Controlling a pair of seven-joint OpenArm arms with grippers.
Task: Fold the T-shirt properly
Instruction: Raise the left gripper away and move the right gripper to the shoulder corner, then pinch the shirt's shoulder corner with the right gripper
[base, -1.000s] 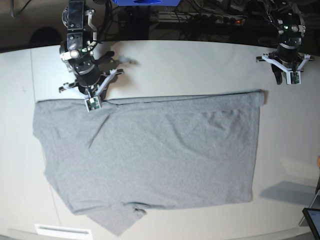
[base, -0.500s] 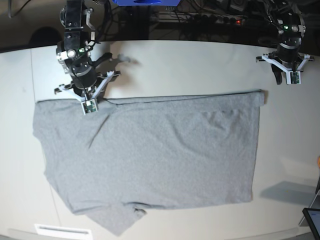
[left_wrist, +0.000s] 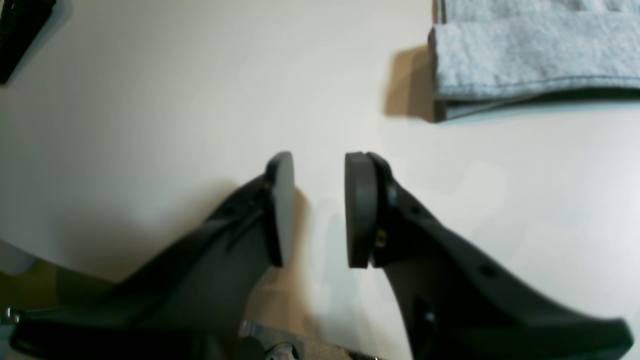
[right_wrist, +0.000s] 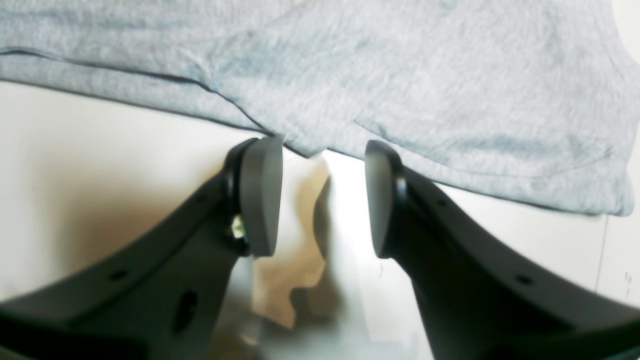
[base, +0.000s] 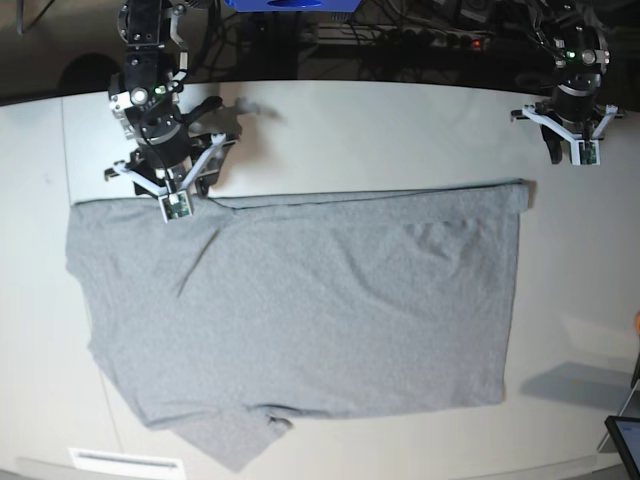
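Note:
The grey T-shirt (base: 300, 310) lies flat on the white table (base: 400, 130), plain side up and folded along its far edge, with a sleeve poking out at the bottom left. My right gripper (base: 168, 188) hovers at the far left edge of the T-shirt (right_wrist: 400, 75). In the right wrist view the right gripper (right_wrist: 321, 150) is open, the hem just past its fingertips and nothing between them. My left gripper (base: 570, 142) is open over bare table beyond the shirt's far right corner. The left wrist view shows the left gripper (left_wrist: 320, 165) empty and that folded corner of the T-shirt (left_wrist: 535, 55) lying apart from it.
Cables and a power strip (base: 420, 40) run behind the table's far edge. A dark tablet-like device (base: 626, 442) sits at the near right corner. A white strip (base: 125, 462) lies at the near left edge.
My right gripper has opened above the shirt's far edge and drawn back slightly toward the table's rear. The left arm has shifted a little backward. The shirt lies as before.

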